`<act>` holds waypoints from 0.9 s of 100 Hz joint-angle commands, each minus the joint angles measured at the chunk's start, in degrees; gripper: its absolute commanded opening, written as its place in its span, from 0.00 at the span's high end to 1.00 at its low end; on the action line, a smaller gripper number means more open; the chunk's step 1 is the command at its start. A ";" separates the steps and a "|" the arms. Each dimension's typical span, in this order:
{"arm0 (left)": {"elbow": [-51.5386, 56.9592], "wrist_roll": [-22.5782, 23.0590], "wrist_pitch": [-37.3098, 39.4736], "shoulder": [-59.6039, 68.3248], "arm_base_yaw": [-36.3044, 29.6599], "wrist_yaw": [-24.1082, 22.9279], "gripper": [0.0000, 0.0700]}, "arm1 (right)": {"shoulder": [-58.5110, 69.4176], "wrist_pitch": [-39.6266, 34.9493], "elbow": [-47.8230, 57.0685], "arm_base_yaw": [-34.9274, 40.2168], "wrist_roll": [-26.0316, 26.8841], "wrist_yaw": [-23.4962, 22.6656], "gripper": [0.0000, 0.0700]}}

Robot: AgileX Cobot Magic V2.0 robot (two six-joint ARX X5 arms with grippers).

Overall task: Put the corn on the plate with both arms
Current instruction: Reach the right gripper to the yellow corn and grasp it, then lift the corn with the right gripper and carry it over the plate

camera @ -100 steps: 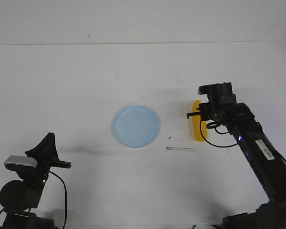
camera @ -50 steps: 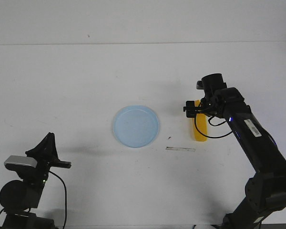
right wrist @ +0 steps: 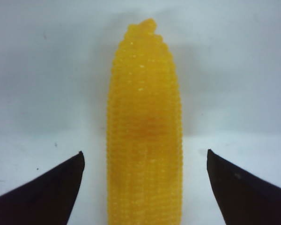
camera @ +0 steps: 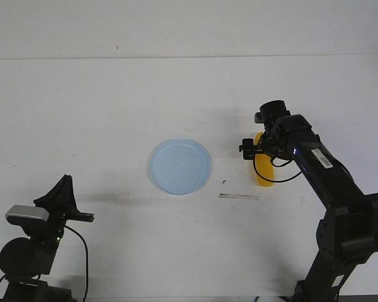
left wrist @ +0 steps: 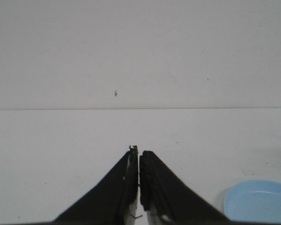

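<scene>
The bright yellow, knobbly corn cob (camera: pixel 263 171) is lying on the white bench (camera: pixel 113 100), right of the round pale-blue plate (camera: pixel 180 166) and apart from it; the right tool (right wrist: pixel 144 187) is straddling it, spread wide, fingers (right wrist: pixel 47 187) not touching; the left tool (left wrist: pixel 139 183) is sitting pressed together near the bench's front-left; the arm's white label (camera: pixel 324 161) is unreadable.

Gaps either side of corn (right wrist: pixel 145 136) between spread right gripper (right wrist: pixel 145 187) fingers (right wrist: pixel 47 187); bare surface (camera: pixel 227 163) toward plate (camera: pixel 180 166).
</scene>
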 commanded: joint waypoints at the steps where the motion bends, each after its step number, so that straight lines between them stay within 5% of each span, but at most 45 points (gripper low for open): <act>1: 0.66 -0.15 0.63 0.11 -0.07 0.00 1.00 | 2.01 0.09 0.57 0.24 0.13 -0.04 0.17; 20: 0.66 -0.15 0.61 0.11 -0.07 0.00 1.00 | 3.04 0.81 0.46 0.52 0.09 -0.04 0.31; 44: 0.63 -0.15 0.61 0.11 -0.07 0.00 1.00 | 3.96 1.31 0.11 0.98 0.13 -0.13 0.32; 60: 0.63 -0.15 0.61 0.11 -0.07 0.00 1.00 | 4.63 0.61 0.09 0.92 0.20 -0.13 0.45; 90: 0.66 -0.15 0.61 0.11 -0.07 0.00 1.00 | 4.61 0.48 0.09 0.94 0.55 0.00 0.54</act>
